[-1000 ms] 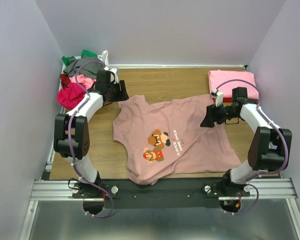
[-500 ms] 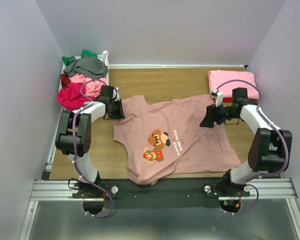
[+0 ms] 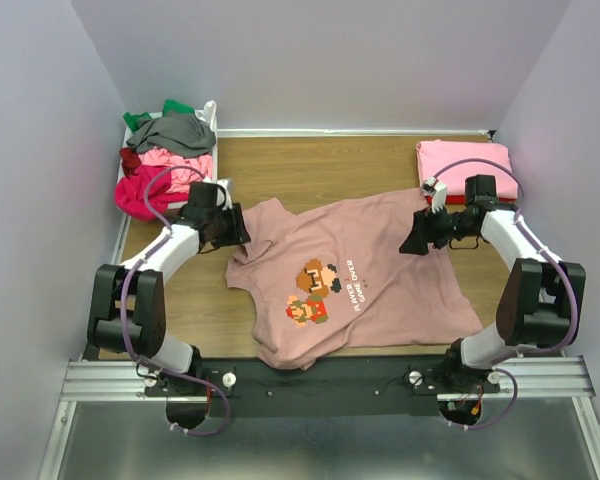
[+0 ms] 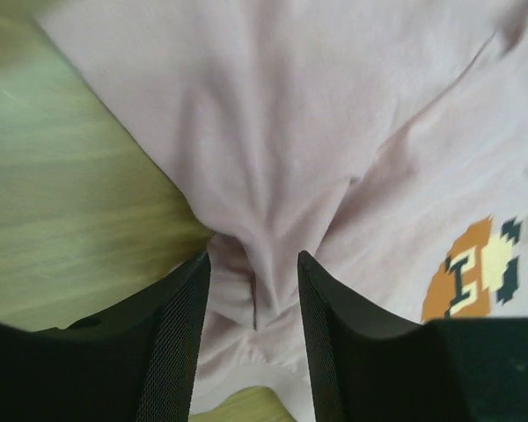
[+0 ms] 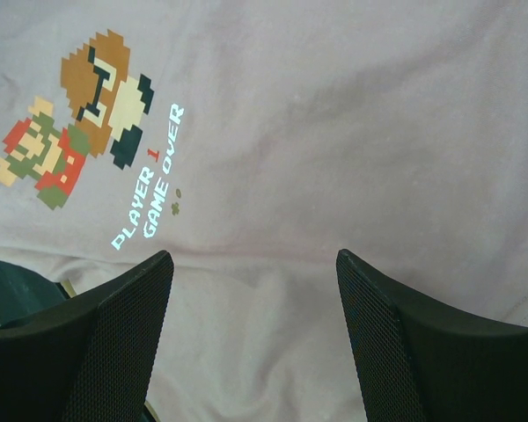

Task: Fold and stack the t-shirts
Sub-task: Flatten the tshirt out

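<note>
Top view: a dusty-pink cloth t-shirt (image 3: 370,270) with a pixel-art print lies spread across the middle of the brown wooden table (image 3: 320,165), reaching its near edge. The left gripper (image 3: 232,228) sits at its left sleeve, the right gripper (image 3: 413,236) over its right side. A heap of red, pink, grey and green t-shirts (image 3: 168,160) sits at the far-left corner, and a folded bright-pink t-shirt (image 3: 458,160) at the far-right corner.

Left wrist view: the black fingers (image 4: 172,343) stand apart over a bunched ridge of pink cloth.

Right wrist view: the fingers (image 5: 114,334) stand wide apart above the flat shirt.

wooden table (image 3: 320,165), pale lilac walls (image 3: 310,60), aluminium rail (image 3: 110,378) in front
</note>
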You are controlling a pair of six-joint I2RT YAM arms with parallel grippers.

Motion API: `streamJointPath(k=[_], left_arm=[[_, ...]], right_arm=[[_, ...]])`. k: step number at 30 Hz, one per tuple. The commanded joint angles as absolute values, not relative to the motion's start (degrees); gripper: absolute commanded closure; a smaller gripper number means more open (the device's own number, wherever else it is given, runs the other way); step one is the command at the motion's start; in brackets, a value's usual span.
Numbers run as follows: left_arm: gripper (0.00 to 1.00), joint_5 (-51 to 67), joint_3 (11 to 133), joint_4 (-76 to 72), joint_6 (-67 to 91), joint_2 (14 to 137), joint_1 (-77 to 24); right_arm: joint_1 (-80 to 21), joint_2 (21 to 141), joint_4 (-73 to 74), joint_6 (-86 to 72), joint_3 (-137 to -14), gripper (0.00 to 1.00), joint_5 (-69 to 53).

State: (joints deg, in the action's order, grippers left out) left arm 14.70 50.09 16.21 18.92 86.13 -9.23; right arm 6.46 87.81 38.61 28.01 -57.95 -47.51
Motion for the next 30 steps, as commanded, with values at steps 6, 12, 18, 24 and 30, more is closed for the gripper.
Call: streamJointPath(k=[6,12,18,24,30], left_arm=[[0.49,11.0,56.4,12.6,21.6,88.4,-4.3],[0.52,6.8,57.8,11.2,22.1,92.7,-4.4],[0.52,2.0,58.4,10.5,22.2,96.3,-5.3],[0.53,-4.1,60.9,10.0,22.7,99.4,-7.1],[0.55,-7.6,62.9,10.2,22.7,102.2,-8.3]], right_arm=[[6.8,86.0,38.1,27.9,-57.0,0.19,-49.2],[6.8,86.0,38.1,27.9,-57.0,0.18,-49.3],[6.8,86.4,38.1,27.9,-57.0,0.18,-49.5],[6.8,86.7,38.1,27.8,-57.0,0.18,-49.4],[6.8,86.7,38.1,27.9,-57.0,0.18,-49.4]])
